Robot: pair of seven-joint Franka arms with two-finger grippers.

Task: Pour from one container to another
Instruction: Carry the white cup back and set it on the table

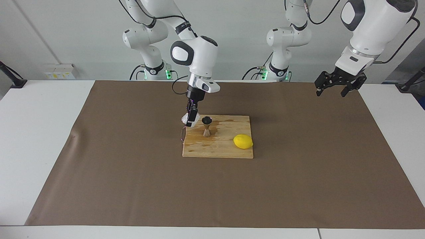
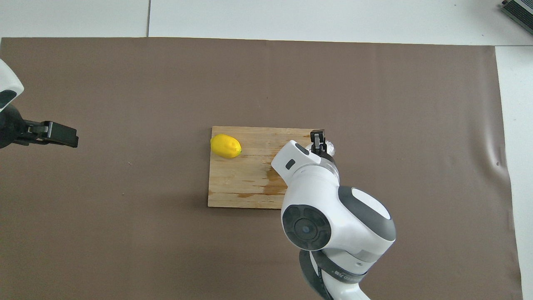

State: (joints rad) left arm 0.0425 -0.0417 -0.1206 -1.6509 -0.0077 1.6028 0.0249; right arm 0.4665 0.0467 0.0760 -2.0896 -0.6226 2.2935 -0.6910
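Note:
The steel jigger (image 1: 207, 126) stands upright on the wooden cutting board (image 1: 217, 149), toward the board's handle end. My right gripper (image 1: 190, 119) is shut on the small clear glass (image 1: 185, 118) and holds it well above the board's corner at the right arm's end, beside the jigger and apart from it. In the overhead view the right gripper (image 2: 319, 141) and the glass (image 2: 330, 146) show past the arm, which hides the jigger. My left gripper (image 1: 332, 91) waits open, high over the mat at the left arm's end.
A yellow lemon (image 1: 243, 141) lies on the board toward the left arm's end. Wet stains mark the cutting board (image 2: 245, 183) around the jigger. A brown mat (image 1: 132, 186) covers the table. The left gripper (image 2: 54, 134) shows at the overhead view's edge.

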